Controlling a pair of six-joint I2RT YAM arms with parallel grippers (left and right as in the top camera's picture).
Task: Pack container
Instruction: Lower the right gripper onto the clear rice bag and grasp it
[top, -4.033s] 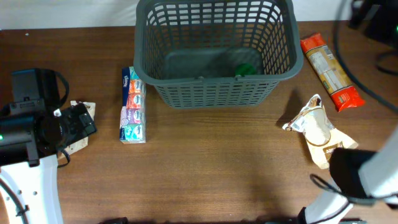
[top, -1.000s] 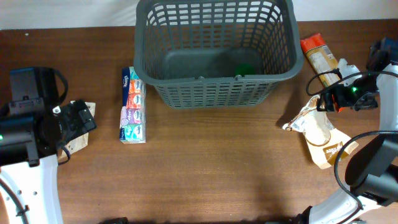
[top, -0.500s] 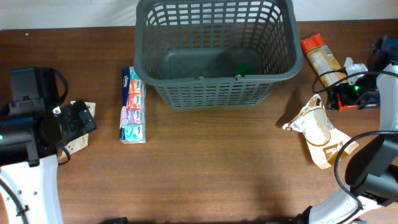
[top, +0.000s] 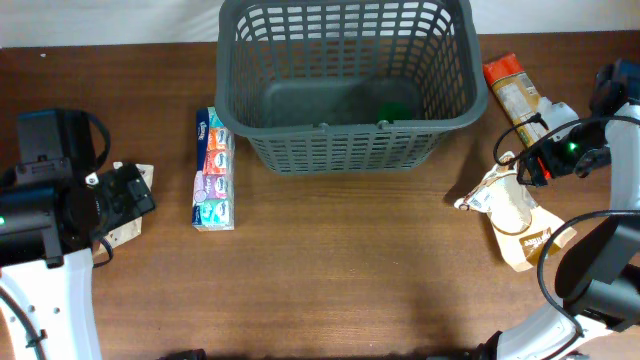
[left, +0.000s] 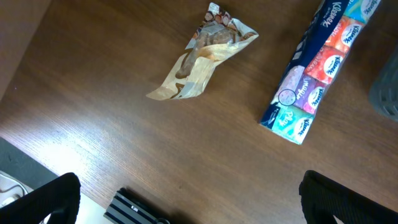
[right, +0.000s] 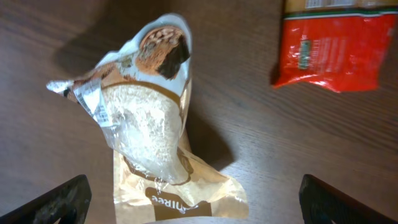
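R gripper (right: 199, 202) spread wide over rice bag (right: 146, 130), L gripper (left: 186, 199) spread by table (left: 93, 124) edge, both off container (top: 345, 150).

A wooden table (top: 350, 290) carries a tissue multipack (top: 213, 185) and crumpled snack wrapper (left: 202, 53) toward its left edge, a rice bag (top: 508, 208) and red pasta packet (top: 512, 90) near its right edge.

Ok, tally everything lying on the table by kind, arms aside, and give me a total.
Baskets: 1, the dark grey container
Tissues: 1, the tissue multipack
Food packets: 3, the tan snack packet, the rice bag, the red-orange packet
Unclear: 1, a small green item inside the container
Total: 6
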